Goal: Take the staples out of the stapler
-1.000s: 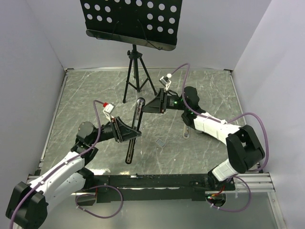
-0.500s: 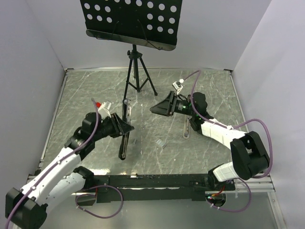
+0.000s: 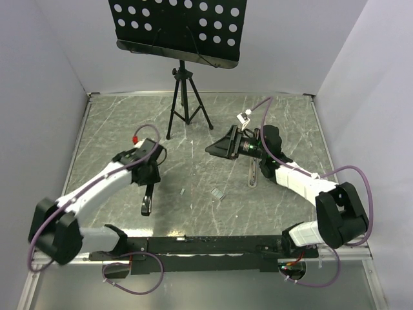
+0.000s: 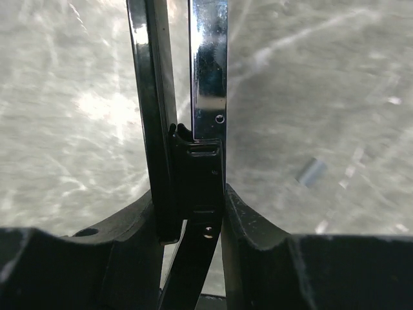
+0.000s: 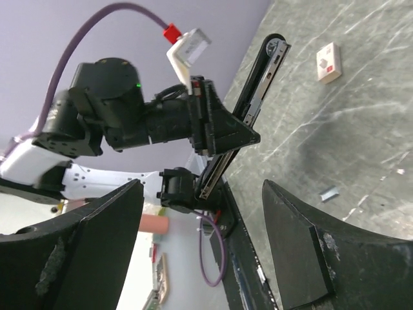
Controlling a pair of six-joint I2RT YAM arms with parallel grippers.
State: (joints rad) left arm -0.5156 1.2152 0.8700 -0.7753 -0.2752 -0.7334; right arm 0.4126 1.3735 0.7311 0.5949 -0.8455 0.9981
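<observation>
One stapler point(image 4: 208, 71) sits clamped in left hand point(image 4: 191, 197), staples point(image 3: 219, 192) seemingly nearby.

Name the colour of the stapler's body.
The stapler is black with a silvery channel; left wrist view.

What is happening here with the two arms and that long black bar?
The left gripper is clamped on the stapler, holding it at the left side of the table. The right gripper is open and empty, well apart from it. The staples, a small pale block, lie loose on the table, not held by either arm.
</observation>
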